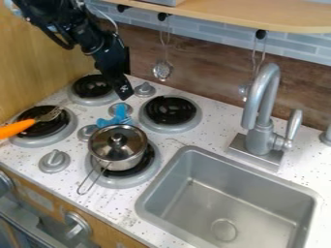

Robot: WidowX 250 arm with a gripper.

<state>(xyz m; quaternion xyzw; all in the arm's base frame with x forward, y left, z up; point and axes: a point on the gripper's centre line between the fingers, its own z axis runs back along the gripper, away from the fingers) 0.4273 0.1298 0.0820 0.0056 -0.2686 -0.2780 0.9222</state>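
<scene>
Nearest me, two silver knobs are sitting on the front panel, and one metal sink is lying open at the right of the white speckled desk. One lidded metal pot is resting on the near burner beside the sink, its thin wire handle pointing toward me and a little left. At the left edge, one orange-handled fork is lying over another burner, its long axis rising slightly toward the right.

Just beyond the pot, one blue thing is sitting among the burners. I'm seeing it just below my black gripper in the view, slightly to the left, with the pot farther toward me; its long axis is too unclear to call. My single arm is hanging from the upper left, and I cannot tell whether the fingers are standing wide or narrow.

I'm counting four burners and four stove-top knobs in all. Farther back, one faucet is standing behind the sink, and two utensils are hanging against the wall.
</scene>
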